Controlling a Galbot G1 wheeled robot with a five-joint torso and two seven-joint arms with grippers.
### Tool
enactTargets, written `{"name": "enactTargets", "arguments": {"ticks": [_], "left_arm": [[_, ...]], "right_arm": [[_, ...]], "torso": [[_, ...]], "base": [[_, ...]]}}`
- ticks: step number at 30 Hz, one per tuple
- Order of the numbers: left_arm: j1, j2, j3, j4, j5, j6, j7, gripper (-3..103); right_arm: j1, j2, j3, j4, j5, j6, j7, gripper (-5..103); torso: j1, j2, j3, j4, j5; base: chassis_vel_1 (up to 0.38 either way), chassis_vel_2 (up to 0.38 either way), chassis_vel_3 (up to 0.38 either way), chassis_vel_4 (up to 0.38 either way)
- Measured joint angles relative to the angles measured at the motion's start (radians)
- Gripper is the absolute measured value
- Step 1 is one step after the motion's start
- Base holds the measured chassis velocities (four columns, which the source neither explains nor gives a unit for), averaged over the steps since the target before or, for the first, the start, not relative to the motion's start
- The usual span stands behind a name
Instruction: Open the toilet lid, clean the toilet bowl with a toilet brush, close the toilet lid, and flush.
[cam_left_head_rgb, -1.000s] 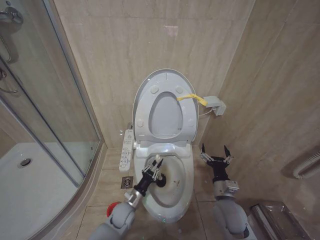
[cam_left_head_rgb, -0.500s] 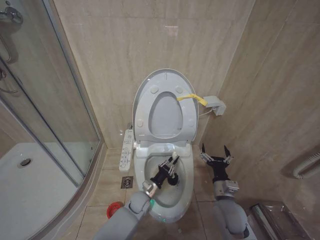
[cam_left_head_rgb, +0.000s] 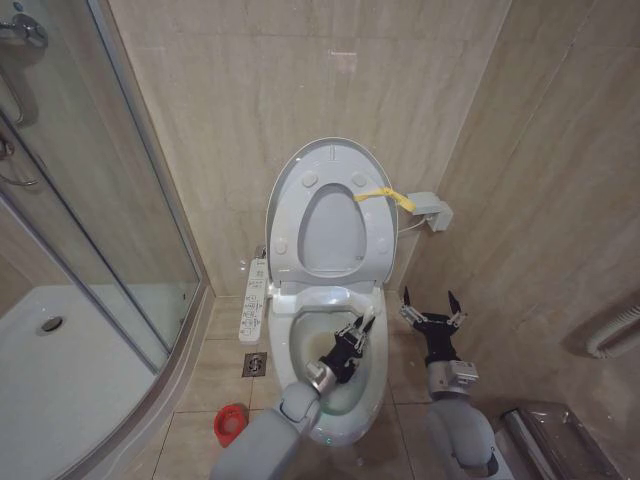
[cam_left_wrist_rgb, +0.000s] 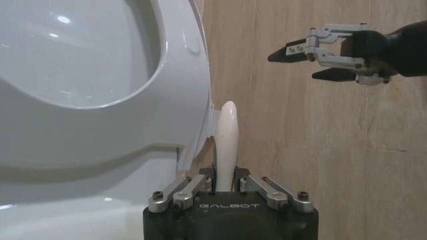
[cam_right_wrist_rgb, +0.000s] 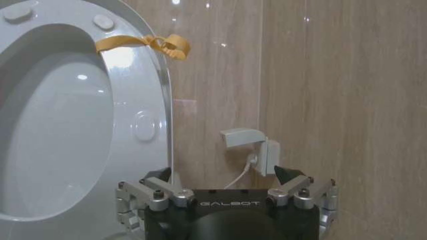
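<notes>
Beige-tiled walls frame the raised lid (cam_left_head_rgb: 325, 205), so the left gripper (cam_left_head_rgb: 357, 333), clamping the brush (cam_left_wrist_rgb: 225, 142), reaches the bowl's (cam_left_head_rgb: 378, 370) right rim while the right gripper (cam_left_head_rgb: 430, 308) waits spread wide.

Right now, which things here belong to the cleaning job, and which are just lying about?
Job: lid, raised; bowl; brush, its handle clamped in the left pincer over the bowl.

Lying about: red holder on the floor; wall socket; shower glass; right pincer, open beside the bowl.
</notes>
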Motion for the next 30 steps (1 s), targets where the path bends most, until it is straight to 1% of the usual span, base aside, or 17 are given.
{"name": "enactTargets", "arguments": {"ticks": [6, 9, 13, 16, 18, 20, 24, 27, 30], "left_arm": [[-0.028, -0.015, 0.01, -0.012, -0.002, 0.004, -0.001, 18], [-0.026, -0.028, 0.017, 0.048, 0.002, -0.011, 0.01, 18], [-0.033, -0.032, 0.016, 0.087, 0.006, -0.023, 0.017, 18], [-0.049, -0.028, 0.021, 0.077, 0.003, -0.017, 0.018, 18], [-0.076, -0.029, 0.029, 0.066, -0.008, -0.012, 0.018, 18], [-0.089, -0.032, 0.032, 0.066, -0.014, -0.011, 0.017, 18], [-0.116, -0.044, 0.047, 0.106, -0.021, -0.015, 0.023, 18], [-0.12, -0.052, 0.071, 0.177, -0.024, -0.027, 0.036, 18], [-0.126, -0.052, 0.079, 0.192, -0.026, -0.03, 0.04, 18]], "right_arm": [[0.0, 0.0, 0.0, 0.0, 0.0, 0.0, 0.0, 100], [0.0, 0.0, 0.0, 0.0, 0.0, 0.0, 0.0, 100], [0.0, 0.0, 0.0, 0.0, 0.0, 0.0, 0.0, 100], [0.0, 0.0, 0.0, 0.0, 0.0, 0.0, 0.0, 100], [0.0, 0.0, 0.0, 0.0, 0.0, 0.0, 0.0, 100], [0.0, 0.0, 0.0, 0.0, 0.0, 0.0, 0.0, 100], [0.0, 0.0, 0.0, 0.0, 0.0, 0.0, 0.0, 100], [0.0, 0.0, 0.0, 0.0, 0.0, 0.0, 0.0, 100], [0.0, 0.0, 0.0, 0.0, 0.0, 0.0, 0.0, 100]], "torso": [[0.0, 0.0, 0.0, -0.0004, -0.0002], [0.0, 0.0, 0.0, -0.0001, -0.0002], [0.0, 0.0, 0.0, 0.0001, -0.0002], [0.0, 0.0, 0.0, 0.0001, -0.0001], [0.0, 0.0, 0.0, -0.0004, -0.0003], [0.0, 0.0, 0.0, -0.0004, -0.0001], [0.0, 0.0, 0.0, -0.0004, -0.0002], [0.0, 0.0, 0.0, 0.0, -0.0002], [0.0, 0.0, 0.0, 0.0001, -0.0002]], "base": [[0.0, 0.0, 0.0, 0.0], [0.0, 0.0, 0.0, 0.0], [0.0, 0.0, 0.0, 0.0], [0.0, 0.0, 0.0, 0.0], [0.0, 0.0, 0.0, 0.0], [0.0, 0.0, 0.0, 0.0], [0.0, 0.0, 0.0, 0.0], [0.0, 0.0, 0.0, 0.0], [0.0, 0.0, 0.0, 0.0]]}}
